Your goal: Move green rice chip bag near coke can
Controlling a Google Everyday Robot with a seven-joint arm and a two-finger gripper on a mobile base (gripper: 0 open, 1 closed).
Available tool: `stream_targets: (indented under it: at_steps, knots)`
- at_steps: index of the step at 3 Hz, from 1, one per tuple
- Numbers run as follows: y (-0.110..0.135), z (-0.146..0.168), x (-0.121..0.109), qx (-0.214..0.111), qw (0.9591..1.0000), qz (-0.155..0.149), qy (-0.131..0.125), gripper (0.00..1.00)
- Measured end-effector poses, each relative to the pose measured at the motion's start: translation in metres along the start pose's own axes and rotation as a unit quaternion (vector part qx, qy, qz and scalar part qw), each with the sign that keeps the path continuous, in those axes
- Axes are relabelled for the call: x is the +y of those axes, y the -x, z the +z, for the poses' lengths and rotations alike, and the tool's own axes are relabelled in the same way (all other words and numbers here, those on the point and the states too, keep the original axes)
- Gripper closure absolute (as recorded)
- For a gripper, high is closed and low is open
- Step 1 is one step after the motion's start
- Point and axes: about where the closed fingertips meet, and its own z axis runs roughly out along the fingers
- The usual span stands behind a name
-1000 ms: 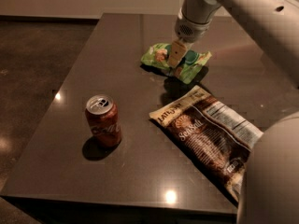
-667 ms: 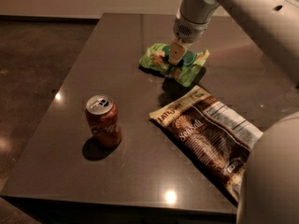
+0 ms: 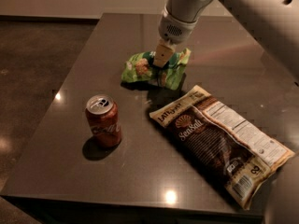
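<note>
The green rice chip bag (image 3: 140,70) is crumpled at the middle back of the dark table (image 3: 117,31). My gripper (image 3: 163,59) comes down from the upper right and is shut on the bag's middle, bunching it up. The coke can (image 3: 103,121) stands upright at the front left, apart from the bag and about a bag's length nearer the camera. The gripper's lower fingertips are hidden in the bag's folds.
A large brown-and-cream chip bag (image 3: 219,141) lies flat at the front right, its top corner close under the green bag. My white arm (image 3: 243,8) crosses the upper right. The table's left edge (image 3: 51,106) drops to a dark floor.
My gripper has moved left and toward the front with the green bag in it, bringing the bag closer to the can. The can and the brown bag have not moved.
</note>
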Motion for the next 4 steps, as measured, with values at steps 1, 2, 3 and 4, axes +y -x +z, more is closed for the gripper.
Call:
stream_targets:
  at_steps: [1, 2, 3, 4]
  knots:
    - [0.028, -0.006, 0.042, -0.032, 0.9966, -0.063, 0.042, 1.0]
    - [0.049, -0.011, 0.076, -0.057, 0.9893, -0.111, 0.076, 1.0]
    - [0.067, -0.008, 0.114, -0.074, 0.9783, -0.157, 0.113, 0.88]
    - [0.078, -0.006, 0.14, -0.087, 0.9682, -0.189, 0.14, 0.63]
